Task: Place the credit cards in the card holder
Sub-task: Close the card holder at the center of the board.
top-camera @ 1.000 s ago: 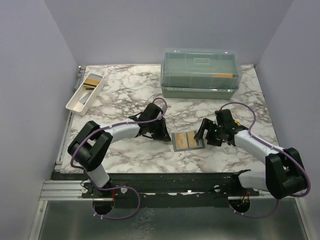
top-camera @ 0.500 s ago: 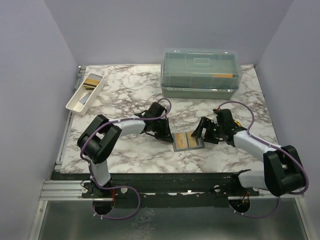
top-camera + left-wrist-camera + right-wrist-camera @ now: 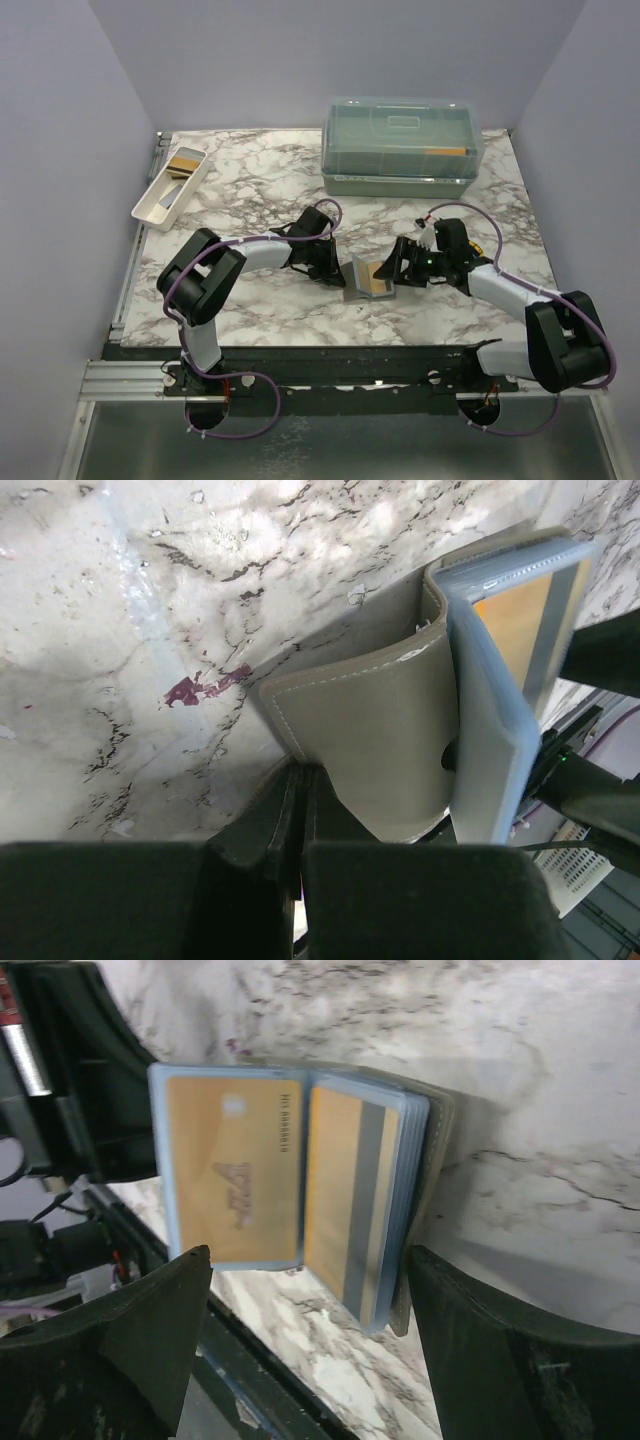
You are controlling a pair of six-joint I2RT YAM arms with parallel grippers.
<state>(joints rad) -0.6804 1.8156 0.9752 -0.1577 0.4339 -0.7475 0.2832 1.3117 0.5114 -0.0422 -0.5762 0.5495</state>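
The grey-olive card holder [image 3: 368, 278] stands half folded at the table's middle, its left flap raised. Gold-orange credit cards [image 3: 232, 1170] sit in its blue-grey slots; one also shows in the left wrist view [image 3: 510, 620]. My left gripper [image 3: 335, 272] is shut, its tips [image 3: 302, 772] pressed against the lower edge of the holder's olive cover [image 3: 380, 740]. My right gripper [image 3: 400, 265] is open, its jaws [image 3: 310, 1260] standing either side of the holder's right half [image 3: 440, 1150], one pressing against its right edge. More cards, one gold-orange [image 3: 186, 160], lie in the white tray.
The long white tray [image 3: 141, 212] sits at the back left. A big clear lidded box [image 3: 403, 145] stands at the back centre. The table's front edge runs just below the holder in the right wrist view.
My left gripper came down against the holder and its left flap rose from flat to half folded. My right gripper closed in a little on the holder's right side.
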